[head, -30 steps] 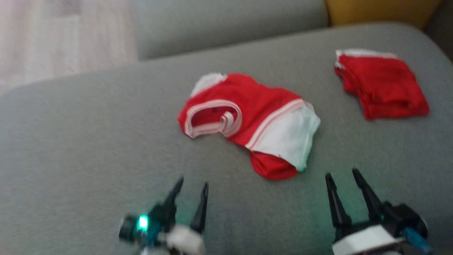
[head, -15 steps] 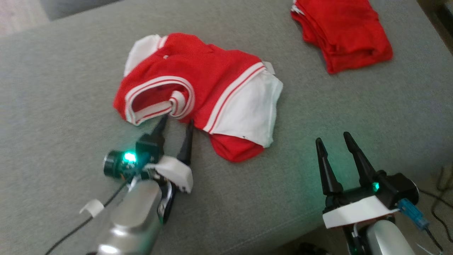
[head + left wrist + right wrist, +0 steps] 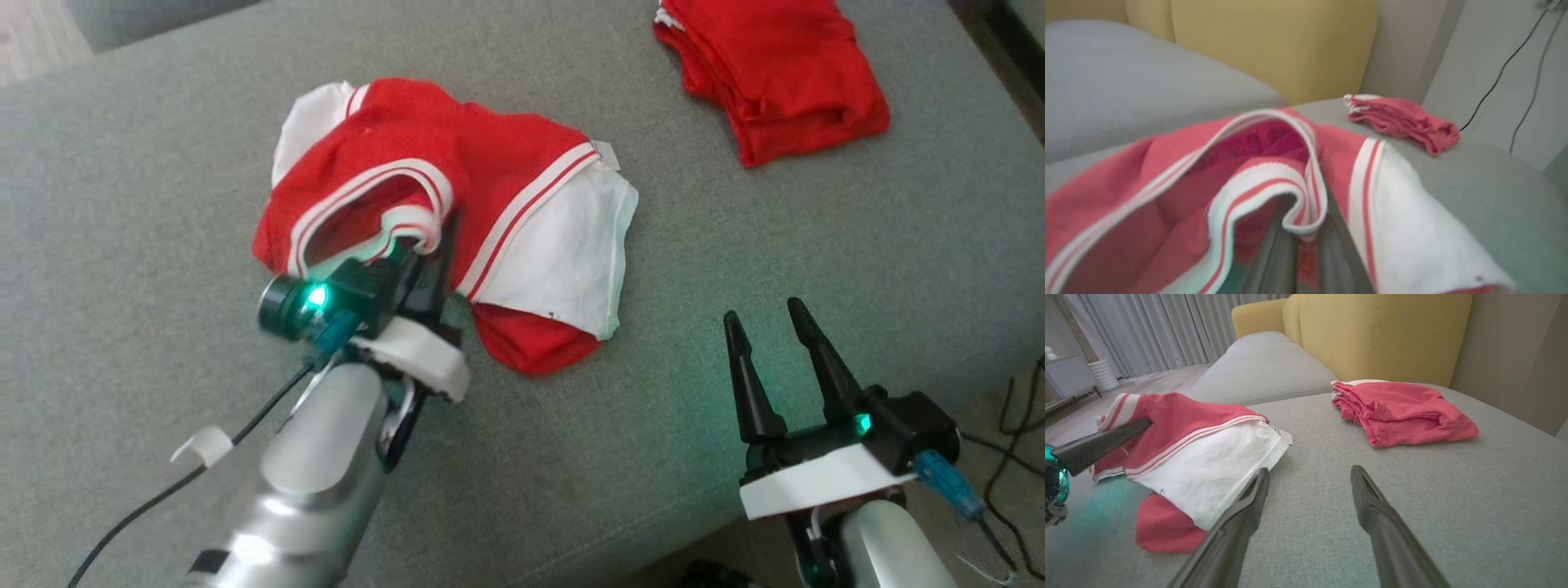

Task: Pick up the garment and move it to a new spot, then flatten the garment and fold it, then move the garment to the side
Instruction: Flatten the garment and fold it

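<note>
The garment (image 3: 522, 171), a red mesh jersey with white panels and striped trim, lies crumpled on the grey sofa seat (image 3: 122, 163). My left gripper (image 3: 433, 241) is shut on its striped band, which is raised slightly off the seat. In the left wrist view the band (image 3: 1274, 179) folds over my closed fingers (image 3: 1274, 253). My right gripper (image 3: 761, 314) stands open to the right of the garment, nothing between its fingers. The right wrist view shows the garment (image 3: 1208, 457) left of that open gripper (image 3: 1310, 473), with a left finger (image 3: 1106, 441) reaching into the fabric.
A folded red garment (image 3: 775, 73) lies at the far right of the seat. A yellow cushion (image 3: 1384, 335) backs the sofa. The seat's front edge runs just below my right gripper, with cables (image 3: 1012, 425) on the floor beyond.
My left gripper has pushed forward to the striped band and shut on it, lifting the band a little. The head camera tilted down since the earliest frame. The right gripper stays open.
</note>
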Available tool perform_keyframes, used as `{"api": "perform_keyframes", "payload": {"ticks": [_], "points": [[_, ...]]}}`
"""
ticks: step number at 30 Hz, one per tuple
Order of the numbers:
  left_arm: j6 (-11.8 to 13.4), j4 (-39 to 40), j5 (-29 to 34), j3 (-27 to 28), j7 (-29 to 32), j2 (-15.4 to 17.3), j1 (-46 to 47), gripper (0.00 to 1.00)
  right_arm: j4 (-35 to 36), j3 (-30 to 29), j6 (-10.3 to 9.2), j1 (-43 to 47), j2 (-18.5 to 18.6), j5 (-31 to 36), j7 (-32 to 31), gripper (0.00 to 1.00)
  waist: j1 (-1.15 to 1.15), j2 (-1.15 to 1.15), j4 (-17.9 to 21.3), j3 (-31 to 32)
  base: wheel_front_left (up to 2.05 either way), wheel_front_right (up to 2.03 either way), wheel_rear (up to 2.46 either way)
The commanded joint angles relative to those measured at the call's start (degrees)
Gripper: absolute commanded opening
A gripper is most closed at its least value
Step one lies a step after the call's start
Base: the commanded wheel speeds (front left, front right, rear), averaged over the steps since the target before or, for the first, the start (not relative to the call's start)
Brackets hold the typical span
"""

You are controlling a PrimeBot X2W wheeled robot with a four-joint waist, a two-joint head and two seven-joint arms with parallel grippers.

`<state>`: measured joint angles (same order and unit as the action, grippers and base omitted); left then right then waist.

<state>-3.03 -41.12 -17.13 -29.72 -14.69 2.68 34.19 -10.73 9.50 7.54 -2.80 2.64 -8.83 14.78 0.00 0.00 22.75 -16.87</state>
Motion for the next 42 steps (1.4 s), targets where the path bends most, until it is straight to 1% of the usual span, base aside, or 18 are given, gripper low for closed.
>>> {"api": "perform_keyframes", "payload": {"ticks": [1, 3, 6, 7, 12, 16, 19, 21, 24, 29, 34, 35, 36, 37, 39, 40, 42], "points": [[-0.50, 3.49, 0.27, 0.76, -0.30, 0.21, 2.04, 0.00, 1.41, 1.41, -0.05, -1.19, 0.26, -0.40, 0.22, 1.00, 0.00, 0.00, -0.27, 1.12, 0.00, 0.00, 0.00], [-1.29, 6.66, 0.22, -0.63, -0.30, 0.21, 3.54, 0.00, 1.25, 1.60, -0.05, -0.90, 0.25, -0.60, 0.22, 1.00, 0.00, 0.00, -0.46, 2.50, 0.00, 0.00, 0.00], [-0.79, 9.46, 0.46, -2.02, -0.30, 0.21, 7.96, 0.00, 0.88, 2.14, -0.05, -0.21, 0.25, -0.90, 0.22, 1.00, 0.00, 0.00, -0.51, 4.98, 0.00, 0.00, 0.00], [-1.03, 9.97, -0.29, -3.45, -0.30, 0.21, 12.15, 0.00, 0.62, 2.45, -0.05, 0.35, 0.25, -1.07, 0.22, 1.00, 0.00, 0.00, -0.62, 6.70, 0.00, 0.00, 0.00], [-1.62, 9.45, -3.13, -6.09, 0.42, 0.21, 26.14, 0.00, 0.17, 2.92, -0.05, 2.03, 0.24, -1.58, 0.22, 1.00, 0.00, 0.00, -1.52, 10.87, 0.00, 0.00, 0.00], [-1.07, 7.82, -4.64, -5.79, 0.65, 0.21, 35.70, 0.00, -0.08, 2.95, -0.05, 3.51, 0.24, -1.58, 0.22, 1.00, 0.00, 0.00, -3.47, 13.94, 0.00, 0.00, 0.00], [-0.69, 5.34, -5.22, -4.57, 0.57, 0.45, 39.26, 0.00, -0.05, 2.07, -0.05, 4.69, 0.24, -1.27, 0.22, 1.00, 0.00, 0.00, -5.83, 15.78, 0.00, 0.00, 0.00], [-0.47, 3.88, -6.10, -3.56, 0.61, 1.28, 38.95, 0.00, 0.19, 1.20, -0.05, 5.39, 0.24, -1.07, 0.22, 1.00, 0.00, 0.00, -7.88, 16.30, 0.00, 0.00, 0.00], [-0.80, 2.68, -7.62, -3.29, 1.04, 2.87, 34.31, 0.00, 0.75, 0.20, -0.05, 6.09, 0.24, -0.91, 0.22, 1.00, 0.00, 0.00, -11.01, 15.79, 0.00, 0.00, 0.00], [-0.81, 2.16, -11.10, -2.39, 1.25, 7.08, 20.14, 0.00, 1.29, -1.12, -0.05, 6.50, 0.24, -0.30, 0.22, 1.00, 0.00, 0.00, -15.01, 12.74, 0.00, 0.00, 0.00], [-0.03, 0.14, -15.20, 0.86, 0.46, 11.02, 7.25, 0.00, 1.26, -1.43, -0.05, 5.68, 0.46, 0.72, 0.22, 1.00, 0.00, 0.00, -16.98, 9.42, 0.00, 0.00, 0.00], [0.37, -0.61, -15.62, 1.68, 0.27, 11.80, 5.56, 0.14, 1.25, -1.41, -0.05, 5.47, 0.62, 0.78, 0.22, 1.00, 0.00, 0.00, -17.17, 8.99, 0.00, 0.00, 0.00], [0.70, -1.27, -15.80, 2.36, 0.09, 12.48, 4.13, 0.64, 1.28, -1.40, -0.05, 5.26, 0.78, 0.84, 0.22, 1.00, 0.00, 0.00, -17.31, 8.69, 0.00, 0.00, 0.00], [1.13, -1.82, -16.37, 3.39, -0.04, 12.82, 2.76, 1.00, 1.32, -1.39, -0.05, 5.12, 0.87, 0.92, 0.22, 1.00, 0.00, 0.00, -17.41, 8.53, 0.00, 0.00, 0.00], [2.08, -2.15, -16.46, 4.96, -0.21, 13.57, 0.45, 1.00, 1.30, -1.38, -0.05, 4.89, 1.14, 0.95, 0.22, 1.00, 0.00, 0.00, -17.52, 8.45, 0.00, 0.00, 0.00], [2.08, -2.15, -16.46, 4.96, -0.21, 13.57, 0.45, 1.00, 1.30, -1.38, -0.05, 4.89, 1.14, 0.95, 0.22, 1.00, 0.00, 0.00, -17.52, 8.45, 0.00, 0.00, 0.00], [4.06, -0.22, -15.56, 7.26, -0.26, 13.96, -1.73, 1.00, 1.28, -1.48, -0.05, 4.71, 1.47, 0.85, 0.22, 1.00, 0.00, 0.00, -17.68, 8.42, 0.00, 0.00, 0.00]]}}
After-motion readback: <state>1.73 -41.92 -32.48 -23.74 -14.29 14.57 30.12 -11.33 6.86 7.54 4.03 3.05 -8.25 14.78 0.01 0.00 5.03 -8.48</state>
